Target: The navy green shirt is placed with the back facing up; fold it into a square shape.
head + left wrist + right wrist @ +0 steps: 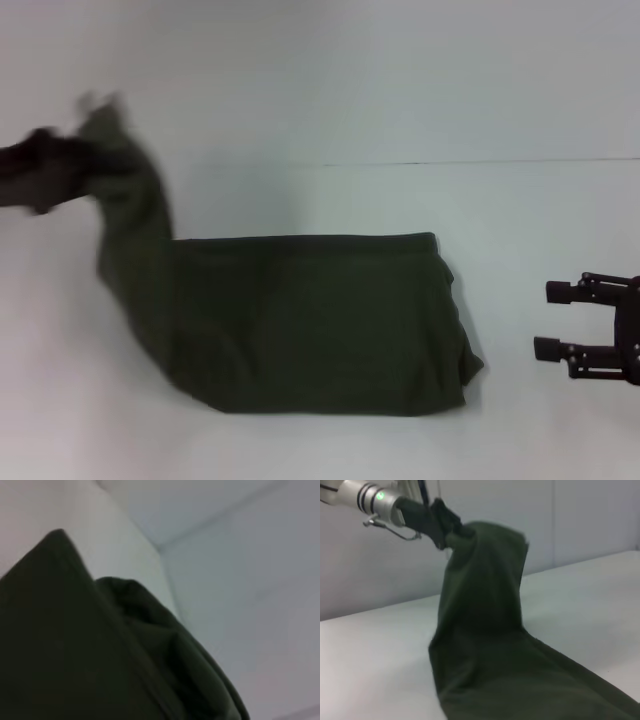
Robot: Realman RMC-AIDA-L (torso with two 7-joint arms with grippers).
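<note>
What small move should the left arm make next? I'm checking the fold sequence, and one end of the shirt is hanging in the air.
Probably carry the lifted end across toward the right. The left gripper holds one end of the navy green shirt raised above the table, while the rest lies flat. The right gripper waits open beside the shirt's other end, not touching it.

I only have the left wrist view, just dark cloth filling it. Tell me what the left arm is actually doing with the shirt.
Observer: The left gripper is shut on one end of the navy green shirt, holding it raised above the table.
Operator: Report the rest of the shirt.
Observer: It lies flat on the table as a folded band, plain side showing.
Operator: Give me the right arm.
Observer: The right gripper sits beside the shirt's other end, fingers open, not touching it.
</note>
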